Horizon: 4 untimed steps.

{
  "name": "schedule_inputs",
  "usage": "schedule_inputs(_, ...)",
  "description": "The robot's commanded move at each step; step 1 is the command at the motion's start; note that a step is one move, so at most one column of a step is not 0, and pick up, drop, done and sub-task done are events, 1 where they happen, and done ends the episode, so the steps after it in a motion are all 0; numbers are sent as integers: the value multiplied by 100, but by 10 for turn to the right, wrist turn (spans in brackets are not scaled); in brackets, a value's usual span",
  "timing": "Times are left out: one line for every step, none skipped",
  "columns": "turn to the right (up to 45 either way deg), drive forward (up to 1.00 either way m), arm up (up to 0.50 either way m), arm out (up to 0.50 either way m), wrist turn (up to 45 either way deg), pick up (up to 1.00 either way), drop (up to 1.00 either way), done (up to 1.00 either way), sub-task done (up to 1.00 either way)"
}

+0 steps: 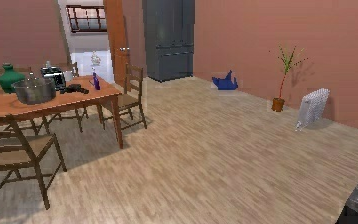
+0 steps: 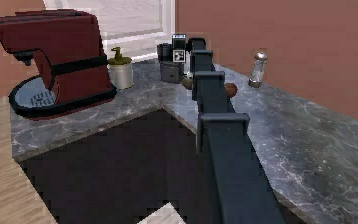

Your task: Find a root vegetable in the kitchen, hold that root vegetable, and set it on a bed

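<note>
Tool out over the worktop corner, grasp unconfirmed.
Tool (image 2: 167, 52) is at the far end of the arm (image 2: 222, 140), near the back wall; can't tell its grip state or whether it holds anything. 2 candidates, likely the root vegetable, lie on the worktop (image 2: 307, 150): near brown lump (image 2: 187, 84) just beside the arm, far brown lump (image 2: 230, 90) across it. I'd go for the near one: line up first, descend slowly, avoid the shaker (image 2: 257, 68).

We count one red machine (image 2: 57, 55), one pump bottle (image 2: 119, 70) and one shaker (image 2: 257, 68) on the stone counter (image 2: 317, 145). We count one green vase (image 1: 7, 77), one metal pot (image 1: 33, 90) and at least two wooden chairs (image 1: 135, 90) at the wooden counter (image 1: 87, 98).
</note>
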Motion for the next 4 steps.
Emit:
schedule_inputs(0,0,0,0,-450,0,0,0,0)
schedule_inputs(0,0,0,0,-450,0,0,0,0)
schedule_inputs(0,0,0,0,-450,0,0,0,0)
schedule_inputs(0,0,0,0,-150,0,0,0,0)
